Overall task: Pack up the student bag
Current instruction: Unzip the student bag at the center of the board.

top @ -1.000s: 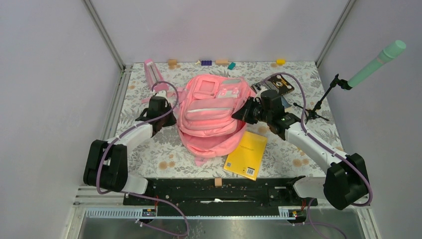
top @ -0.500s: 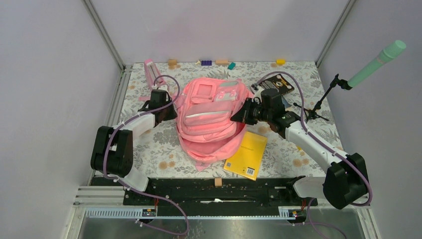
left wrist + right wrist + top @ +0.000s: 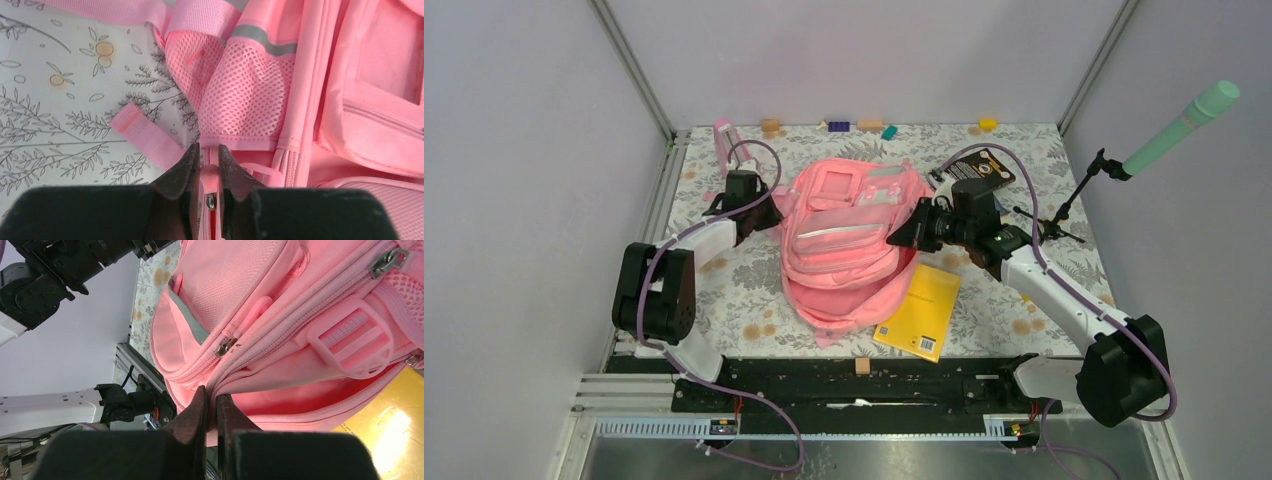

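Observation:
The pink student bag (image 3: 844, 240) lies in the middle of the floral table, front pockets up, main compartment gaping toward the near edge. My left gripper (image 3: 769, 215) is at its left side, shut on the bag's pink zipper pull (image 3: 209, 175), next to the mesh side pocket (image 3: 240, 100). My right gripper (image 3: 904, 232) is at the bag's right side, shut on the fabric rim of the opening (image 3: 235, 382). A yellow book (image 3: 919, 308) lies flat right of the opening; it also shows in the right wrist view (image 3: 395, 435).
A small pink metronome-shaped object (image 3: 727, 140) stands at the back left. Small blocks (image 3: 838, 126) line the back edge. A black packet (image 3: 986, 170) lies behind the right arm. A stand (image 3: 1064, 215) with a mint tube (image 3: 1184, 125) is at the right.
My left gripper has moved toward the back along the bag's left side, holding the zipper pull. The bag has shifted and tilted a little. The right gripper has kept its grip and barely moved.

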You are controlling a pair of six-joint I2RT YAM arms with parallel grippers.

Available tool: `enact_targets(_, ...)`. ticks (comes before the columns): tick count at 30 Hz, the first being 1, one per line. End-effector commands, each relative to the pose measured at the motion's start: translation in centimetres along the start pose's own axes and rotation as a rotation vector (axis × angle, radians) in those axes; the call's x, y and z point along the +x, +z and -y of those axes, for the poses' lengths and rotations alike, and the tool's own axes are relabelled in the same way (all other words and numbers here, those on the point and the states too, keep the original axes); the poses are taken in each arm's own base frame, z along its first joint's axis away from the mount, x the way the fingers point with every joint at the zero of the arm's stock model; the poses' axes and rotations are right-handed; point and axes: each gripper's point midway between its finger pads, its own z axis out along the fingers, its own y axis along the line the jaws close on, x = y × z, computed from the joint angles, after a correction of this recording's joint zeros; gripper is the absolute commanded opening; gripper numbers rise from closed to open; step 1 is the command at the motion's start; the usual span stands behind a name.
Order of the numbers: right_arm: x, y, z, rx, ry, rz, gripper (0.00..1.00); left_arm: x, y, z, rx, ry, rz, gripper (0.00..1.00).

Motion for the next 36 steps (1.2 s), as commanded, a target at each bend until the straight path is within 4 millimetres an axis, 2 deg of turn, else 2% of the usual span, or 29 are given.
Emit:
enact_targets(1,-0.9,-2.0,-5.1,-0.196,-0.092,0.017,0.00,-6.4,-0.6,3.4,0.116,-0.007,0.176,0.16)
enact_targets(4,-1.1,-2.0,-5.0,-0.186,-0.086,0.027,0.00,-7.0,-2.2,3.8,0.127,0.014,0.199,0.44)
enact_targets(6,-1.3,-1.9,-5.1,-0.183,-0.083,0.030,0.00,-7.3,-3.9,4.1,0.143,0.020,0.226,0.66)
enact_targets(8,-1.6,-1.8,-5.1,-0.179,-0.078,0.033,0.00,-7.4,-6.0,4.9,0.184,0.027,0.245,0.78)
enact_targets(10,-1.9,-1.7,-5.2,-0.176,-0.076,0.037,0.00,-7.0,-8.4,6.3,0.238,0.047,0.262,0.85)
enact_targets(12,-2.1,-1.6,-5.1,-0.164,-0.073,0.039,0.00,-6.4,-10.8,8.0,0.287,0.087,0.276,0.86)
enact_targets(16,-2.7,-1.5,-5.0,-0.133,-0.060,0.045,0.00,-3.9,-15.4,12.0,0.369,0.247,0.268,0.86)
enact_targets(20,-3.1,-1.5,-5.1,-0.116,-0.047,0.038,0.00,0.8,-18.5,16.0,0.495,0.465,0.196,0.87)
enact_targets(21,-3.2,-1.5,-5.1,-0.108,-0.049,0.039,0.00,2.2,-19.0,16.7,0.520,0.531,0.177,0.89)
enact_targets(22,-3.4,-1.6,-5.2,-0.101,-0.053,0.040,0.00,3.9,-19.7,17.7,0.557,0.621,0.163,0.97)
enact_targets(24,-3.7,-1.8,-5.2,-0.081,-0.067,0.039,0.00,6.2,-20.0,18.0,0.574,0.730,0.143,0.99)
enact_targets(27,-4.0,-2.0,-5.1,-0.057,-0.084,0.042,0.00,8.2,-20.0,18.1,0.578,0.842,0.153,0.99)
enact_targets(30,-4.3,-2.0,-5.1,-0.050,-0.094,0.042,0.00,9.6,-20.1,18.6,0.609,0.926,0.186,0.99)
enact_targets(36,-4.6,-2.4,-5.7,-0.059,-0.089,0.056,0.00,11.2,-19.0,18.7,0.510,0.994,0.231,0.99)
